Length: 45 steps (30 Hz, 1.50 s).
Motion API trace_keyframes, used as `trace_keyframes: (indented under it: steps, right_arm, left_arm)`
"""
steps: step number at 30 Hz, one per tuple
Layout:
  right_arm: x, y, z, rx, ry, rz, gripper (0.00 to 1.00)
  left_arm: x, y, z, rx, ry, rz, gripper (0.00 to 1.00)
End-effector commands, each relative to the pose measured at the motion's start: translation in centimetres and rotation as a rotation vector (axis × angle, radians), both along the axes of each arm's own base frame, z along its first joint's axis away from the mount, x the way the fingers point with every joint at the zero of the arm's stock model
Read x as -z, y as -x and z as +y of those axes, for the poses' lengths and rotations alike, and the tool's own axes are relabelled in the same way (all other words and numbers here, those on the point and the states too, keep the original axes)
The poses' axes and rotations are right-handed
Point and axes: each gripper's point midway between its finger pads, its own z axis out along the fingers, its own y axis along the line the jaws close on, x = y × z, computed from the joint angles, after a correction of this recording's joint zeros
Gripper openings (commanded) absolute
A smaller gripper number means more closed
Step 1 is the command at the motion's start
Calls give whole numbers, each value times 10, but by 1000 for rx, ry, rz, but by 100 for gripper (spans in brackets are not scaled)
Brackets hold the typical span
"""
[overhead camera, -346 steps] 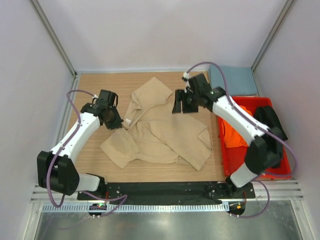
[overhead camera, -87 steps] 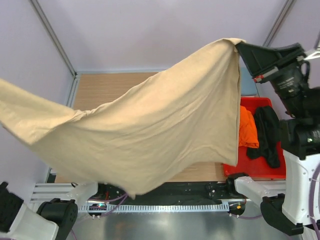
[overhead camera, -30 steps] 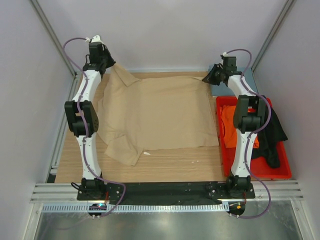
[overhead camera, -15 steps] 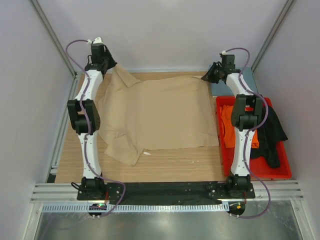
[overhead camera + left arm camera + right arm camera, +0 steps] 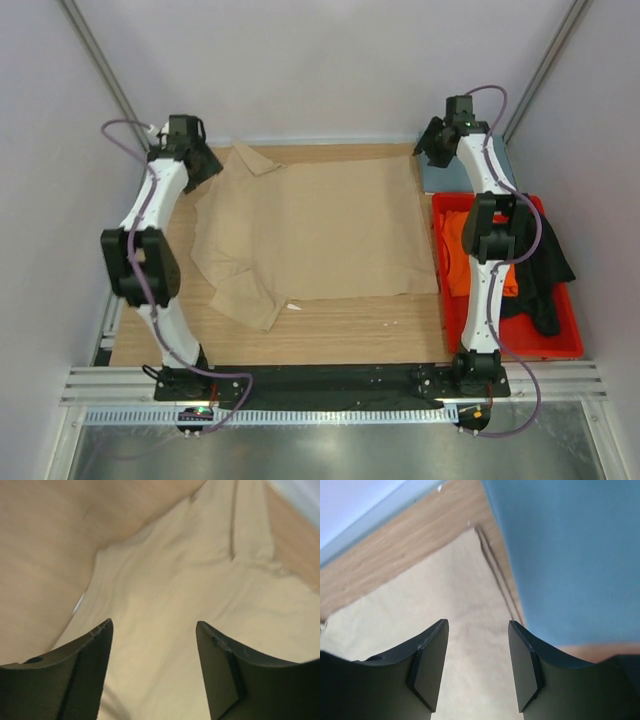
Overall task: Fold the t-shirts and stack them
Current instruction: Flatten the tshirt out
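The tan t-shirt lies spread out flat on the wooden table, with its lower left sleeve rumpled. My left gripper hovers open over the shirt's far left corner; in the left wrist view the left gripper stands wide with only tan cloth below. My right gripper is open above the far right corner. In the right wrist view the right gripper is empty over the tan hem, beside the slate blue-grey t-shirt. The orange t-shirt and black t-shirt lie in the bin.
A red plastic bin stands at the right edge of the table. The blue-grey shirt lies folded at the far right corner, behind the bin. Walls close in at the back and on both sides.
Both grippers have opened and let go of the tan shirt's far corners. The left arm has swung left and the cloth it held up has dropped onto the table.
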Motion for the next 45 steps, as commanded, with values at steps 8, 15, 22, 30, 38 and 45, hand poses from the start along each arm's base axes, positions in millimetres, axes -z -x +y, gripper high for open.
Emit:
trace_keyframes:
  steps: [8,15,22,30,38,45]
  right_arm:
    - [-76,149,159,-396,-98,-54,57]
    - [-57,249,222,-580,-147,1,57]
    - [-53,279,215,-603,-124,4,57]
    - [-60,284,210,-613,-114,-20,57]
    - [-59,288,208,-623,-103,-22,57]
    - [-46,295,211,-640,-131,15,58]
  left_arm:
    - [57,248,-16,-318,274,208,50]
    - [121,301,-37,-414,390,412,51]
    - [132,313,-30,-481,361,431,48]
    - [161,328,-28,-521,335,524,47]
    - [175,339,-22,-595,310,534,6]
    - [148,389,-15,-759,313,526,0]
